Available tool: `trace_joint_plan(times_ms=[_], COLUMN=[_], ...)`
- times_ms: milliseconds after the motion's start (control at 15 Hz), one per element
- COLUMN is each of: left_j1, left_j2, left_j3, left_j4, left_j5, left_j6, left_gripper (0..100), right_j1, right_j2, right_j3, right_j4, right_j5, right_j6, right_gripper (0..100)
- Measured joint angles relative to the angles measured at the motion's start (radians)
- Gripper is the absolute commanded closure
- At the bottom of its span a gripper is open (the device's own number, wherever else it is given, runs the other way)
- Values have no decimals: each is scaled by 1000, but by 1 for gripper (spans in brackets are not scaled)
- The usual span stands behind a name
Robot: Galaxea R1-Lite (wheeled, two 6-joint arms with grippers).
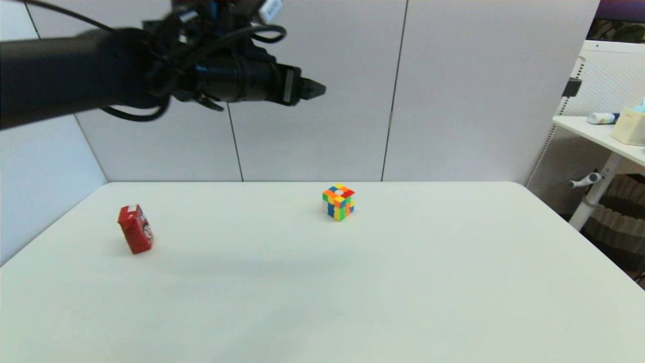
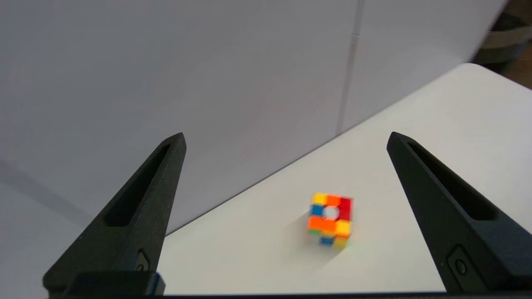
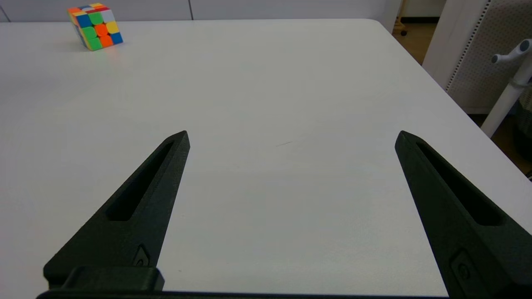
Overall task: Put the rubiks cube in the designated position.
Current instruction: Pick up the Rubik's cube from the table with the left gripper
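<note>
Right now my left gripper (image 2: 286,139) hangs high above the table (image 1: 453,302), fingers spread wide and empty, the rubiks cube (image 1: 338,201) below it near the far edge. Bare tabletop surrounds the cube; a red box (image 1: 135,229) stands well apart toward the left edge. My right gripper (image 3: 291,137), spread too, sits low over the near right side.

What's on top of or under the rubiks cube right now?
Nothing on top: the rubiks cube shows its top face bare, with the open left gripper high above it, apart. It sits directly on the white table; its underside is hidden. The right gripper is open, low over bare table.
</note>
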Motion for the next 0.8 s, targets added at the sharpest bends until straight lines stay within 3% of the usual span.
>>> trace_joint_plan(times_ms=[333, 800], left_j1=[-58, -51], left_j2=[250, 412], left_j3=[10, 11], left_j4=[-246, -147], left_j5=[-167, -179], left_j6=[-54, -49], left_gripper=[0, 0], right_j1=[0, 0], right_j2=[0, 0], right_j3=[0, 0], right_j4=[0, 0], right_j5=[-1, -1], right_j6=[0, 0], right_gripper=[0, 0])
